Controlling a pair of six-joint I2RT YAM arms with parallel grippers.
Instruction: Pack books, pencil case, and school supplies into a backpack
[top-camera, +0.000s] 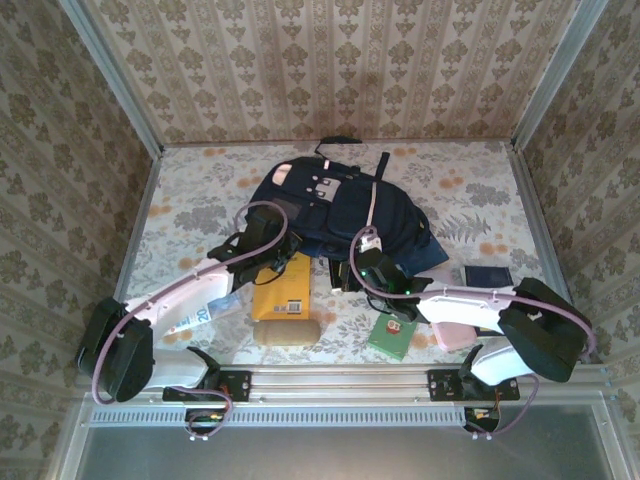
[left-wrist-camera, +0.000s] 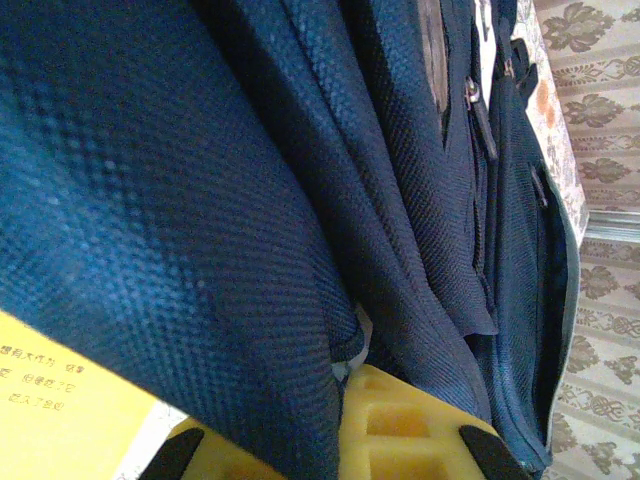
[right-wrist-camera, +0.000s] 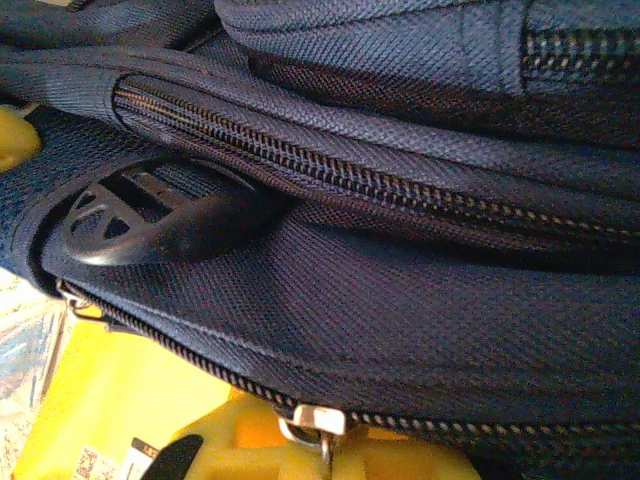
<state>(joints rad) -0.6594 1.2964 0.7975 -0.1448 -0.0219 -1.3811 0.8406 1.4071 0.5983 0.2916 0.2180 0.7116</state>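
The backpack (top-camera: 340, 205) lay mid-tabletop (top-camera: 200, 190), nearer the far edge. The left pincer (top-camera: 268, 262) was clamped on a fold of its navy fabric at the near left side. The right pincer (top-camera: 352, 275) was closed on a zipper pull (right-wrist-camera: 312, 420) along its near side. A yellow book (top-camera: 280, 290) touched the backpack's near side. A green book (top-camera: 390, 338) lay by the near edge.

Top view: even, warm, diffuse light, with soft shadows on the table (top-camera: 470, 200) and no glare. Left wrist: backpack (left-wrist-camera: 180, 200) weave above the jaws is sharp and brightest at left; the folds are dark. Right wrist: fabric beyond the jaws is crisp; the yellow fingers (right-wrist-camera: 250, 445) are blurred.
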